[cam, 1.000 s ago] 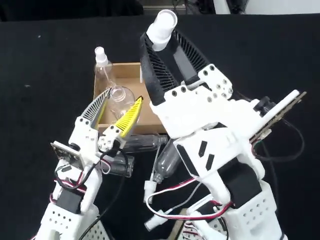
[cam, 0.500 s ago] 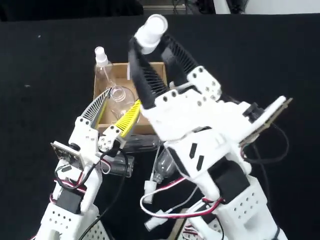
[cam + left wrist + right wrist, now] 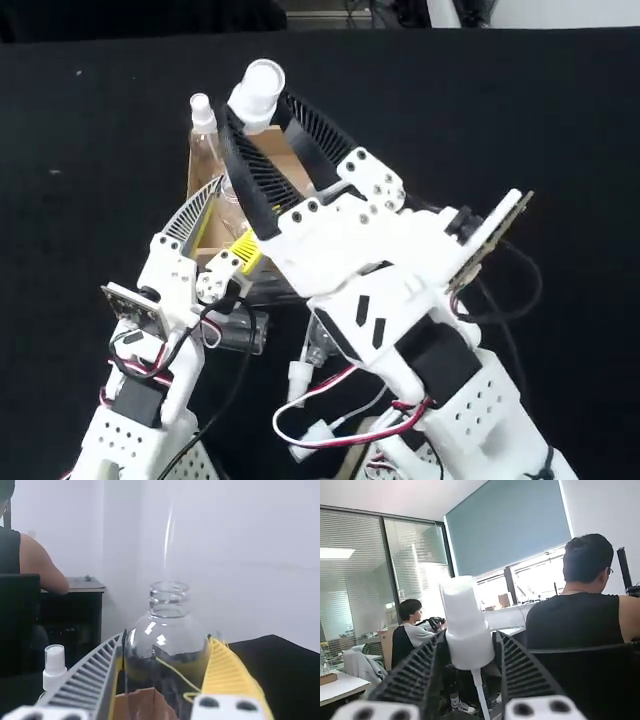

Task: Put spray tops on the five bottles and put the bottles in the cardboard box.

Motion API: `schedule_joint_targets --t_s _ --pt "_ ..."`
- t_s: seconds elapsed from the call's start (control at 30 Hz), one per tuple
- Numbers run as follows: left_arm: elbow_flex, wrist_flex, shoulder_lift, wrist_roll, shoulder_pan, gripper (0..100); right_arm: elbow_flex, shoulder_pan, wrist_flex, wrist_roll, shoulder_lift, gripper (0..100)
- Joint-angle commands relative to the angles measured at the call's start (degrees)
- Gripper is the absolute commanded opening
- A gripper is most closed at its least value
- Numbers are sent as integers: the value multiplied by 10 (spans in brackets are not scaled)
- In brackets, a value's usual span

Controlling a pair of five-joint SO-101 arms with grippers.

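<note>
In the high view my left gripper (image 3: 226, 215), with one grey and one yellow finger, is shut on a clear open-necked bottle (image 3: 231, 193), held upright over the cardboard box (image 3: 192, 170). The left wrist view has the bottle's bare neck (image 3: 169, 593) standing up between the fingers (image 3: 227, 672). My right gripper (image 3: 261, 102) is shut on a white spray top (image 3: 258, 84), held high over the box just beyond that bottle. In the right wrist view the spray top (image 3: 465, 625) sits between the black fingers, its tube hanging down. A bottle with a spray top (image 3: 203, 117) stands in the box's far left corner.
Three clear bottles lie on the black table in front of the box, one by the left arm (image 3: 242, 331) and two partly under the right arm (image 3: 322, 338). Loose cables (image 3: 330, 400) trail near the arm bases. The right arm hides much of the box.
The right gripper has swung left with the spray top, from near the box's right edge to above the held bottle. The left arm and its bottle have stayed put.
</note>
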Motion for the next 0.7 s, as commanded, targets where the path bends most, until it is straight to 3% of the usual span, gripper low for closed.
schedule_joint_targets --t_s 0.0,0.2,0.5,0.67 --pt "13 -10 3 5 7 30 15 0 -7 0 -7 64" --pt "13 -10 3 5 7 30 22 19 37 -1 -11 64" --pt "13 -10 3 5 9 30 -25 17 181 4 -54 69" --pt "13 -10 3 5 7 30 -42 -13 201 65 -36 126"
